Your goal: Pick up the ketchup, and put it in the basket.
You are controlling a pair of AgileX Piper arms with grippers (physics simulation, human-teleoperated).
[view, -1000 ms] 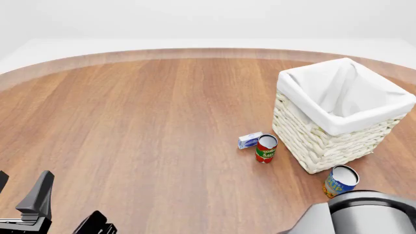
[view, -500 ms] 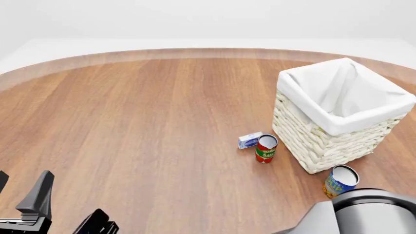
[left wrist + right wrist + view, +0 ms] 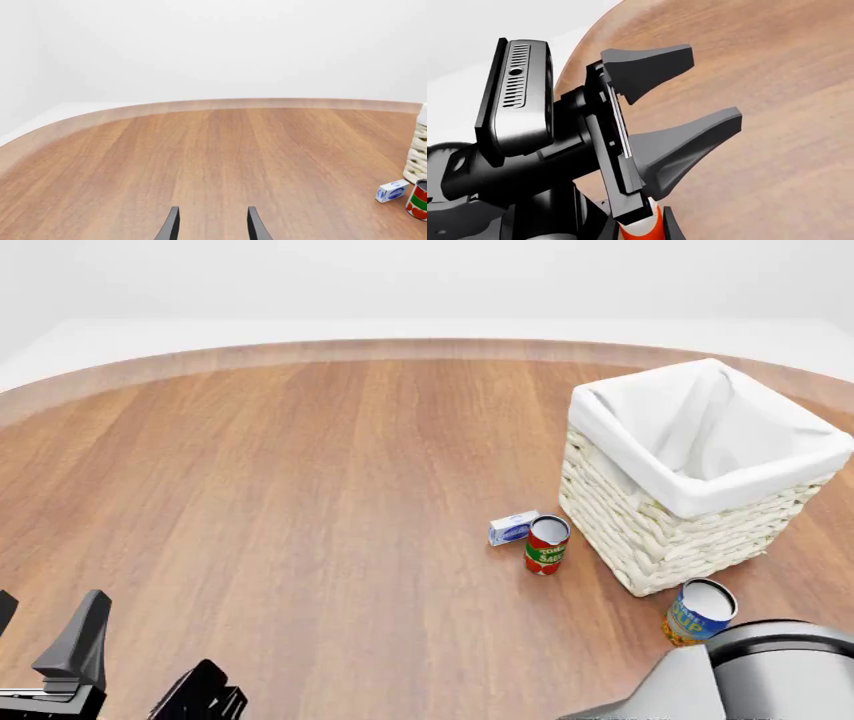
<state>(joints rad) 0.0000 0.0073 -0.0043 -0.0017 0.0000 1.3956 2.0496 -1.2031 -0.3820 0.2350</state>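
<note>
At the desk's [image 3: 334, 490] near edge, right jaws are flanking the ketchup [image 3: 642, 227] (grip unclear), left jaws gaping empty; I'm advising a firm squeeze before lifting toward the basket [image 3: 654, 540].

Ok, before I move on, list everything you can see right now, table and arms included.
table: one, brown wood, under everything.
basket: one, cream wicker with white lining, on the table's right.
red-and-green can: one, upright, just left of the basket.
small box: one, blue and white, lying beside that can.
blue-and-yellow can: one, upright, on the near side of the basket.
ketchup: one, red-orange and white, only a sliver seen in the right wrist view.
left gripper: black, fingers apart, empty, near left.
right gripper: dark fingers flanking the ketchup, grip unclear.
right arm: grey, near right corner.
</note>
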